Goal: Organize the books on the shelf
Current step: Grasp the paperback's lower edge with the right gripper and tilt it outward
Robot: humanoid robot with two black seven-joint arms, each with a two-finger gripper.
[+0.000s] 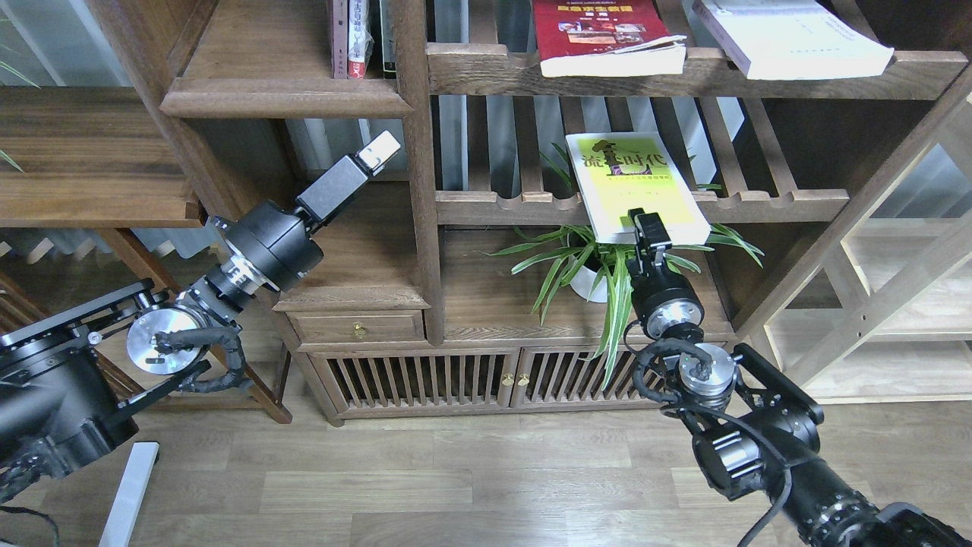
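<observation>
A walnut-coloured wooden bookcase (416, 228) fills the upper half of the frame. In its upper left sits the solid dark-brown plank shelf with a rounded front edge (285, 95), holding only a few slim upright volumes (351, 38) at its right end. To the right are two slatted racks with scalloped front rails (638, 201).

On the top rack, at upper centre, the red paperback with photos on its cover (604, 34) lies flat, and just right of it lies the thick white-lavender paperback (790, 38). On the lower rack, the yellow-green paperback with a dark tree and Chinese title (634, 186) leans out over the rail, above a potted green plant (600, 270).

The right gripper (647, 228) is at the lower edge of the yellow-green book; it appears closed on that edge, though its fingers are seen small. The left gripper (377, 152) points up near the bookcase upright at centre left, holding nothing; its fingers seem to lie together.

By my judgement the task has barely begun: all three paperbacks are off the plank shelf, and the first is only now being taken.
</observation>
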